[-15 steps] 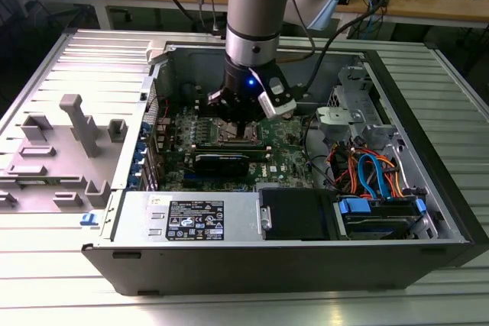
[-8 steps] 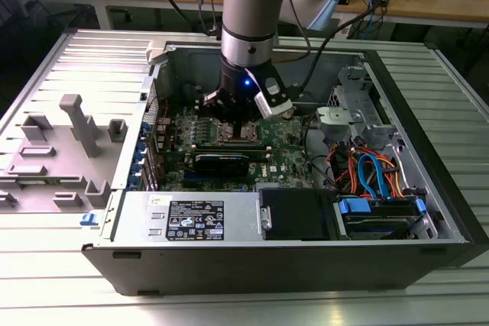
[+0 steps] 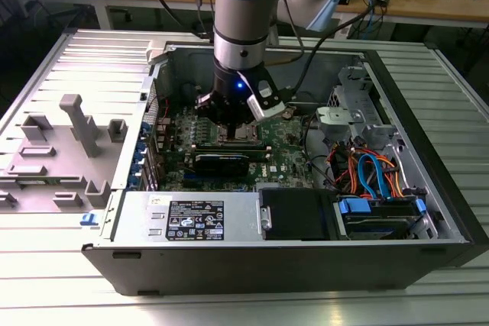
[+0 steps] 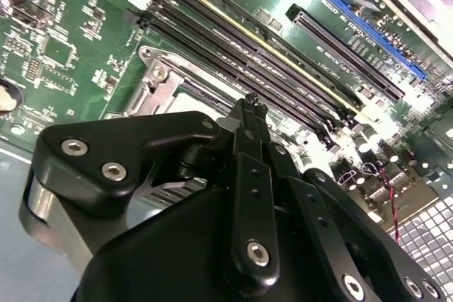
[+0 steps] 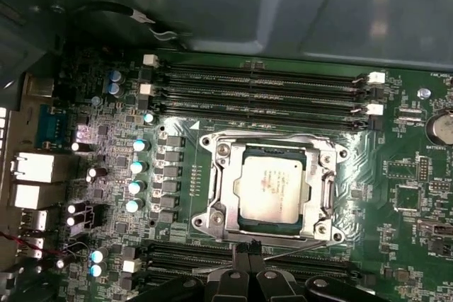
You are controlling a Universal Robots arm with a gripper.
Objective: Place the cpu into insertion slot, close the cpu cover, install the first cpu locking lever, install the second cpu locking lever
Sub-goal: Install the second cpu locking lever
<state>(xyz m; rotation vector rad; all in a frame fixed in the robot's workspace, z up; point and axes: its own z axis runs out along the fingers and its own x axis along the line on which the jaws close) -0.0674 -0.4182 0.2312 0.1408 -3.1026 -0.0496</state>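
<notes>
Directly ahead of your gripper (image 5: 247,254), fingertips pinched together and empty, the cpu (image 5: 273,182) sits seated beneath the cpu cover (image 5: 328,190)

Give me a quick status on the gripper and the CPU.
Gripper shut, low at the socket's edge. Cpu seated in the insertion slot, cpu cover down around it. Nothing in the way.

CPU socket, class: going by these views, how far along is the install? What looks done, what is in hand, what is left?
Done: the cpu sits in the slot and the cover lies flat around it. In hand: the end effector is at the socket's edge, fingertips together, next to a thin lever. Left: I cannot tell whether either lever is latched, so treat both as unconfirmed.
</notes>
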